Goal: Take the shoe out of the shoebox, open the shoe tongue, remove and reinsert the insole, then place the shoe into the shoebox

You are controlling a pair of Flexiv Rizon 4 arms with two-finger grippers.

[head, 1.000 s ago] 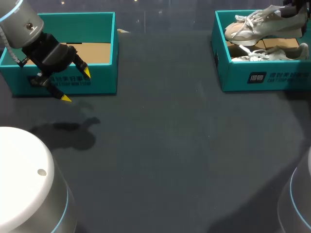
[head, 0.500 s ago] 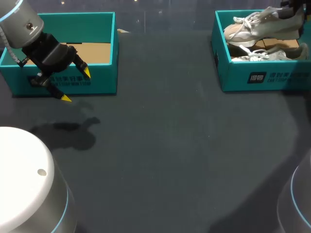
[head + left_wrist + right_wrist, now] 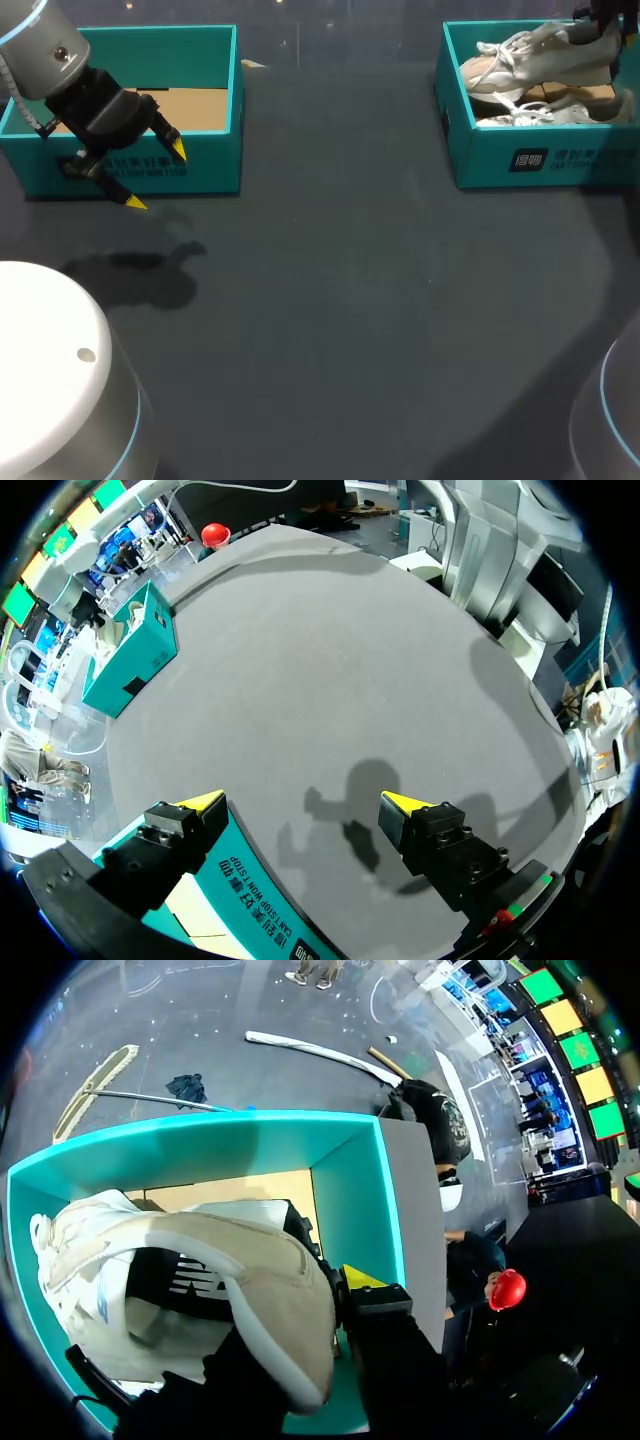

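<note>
A beige and white shoe [image 3: 530, 55] hangs heel-up over the open teal shoebox [image 3: 520, 160] at the far right. My right gripper [image 3: 335, 1285] is shut on the shoe's [image 3: 200, 1270] heel collar, one yellow tip outside and the other finger hidden inside. A second shoe [image 3: 560, 112] lies in the same box under it. My left gripper [image 3: 157, 177] stands open and empty in front of another teal box [image 3: 236, 100] at the far left. In the left wrist view that gripper [image 3: 300, 802] hovers above the bare table, one finger over that box's [image 3: 250, 900] edge.
The left box shows only a brown cardboard floor [image 3: 190, 105]. Dark grey tabletop [image 3: 340, 300] stretches between the two boxes. The bases of my arms [image 3: 50, 380] fill the near corners.
The held shoe has shifted slightly over the right box, its heel end drawing in from the view's edge. My left arm has not moved.
</note>
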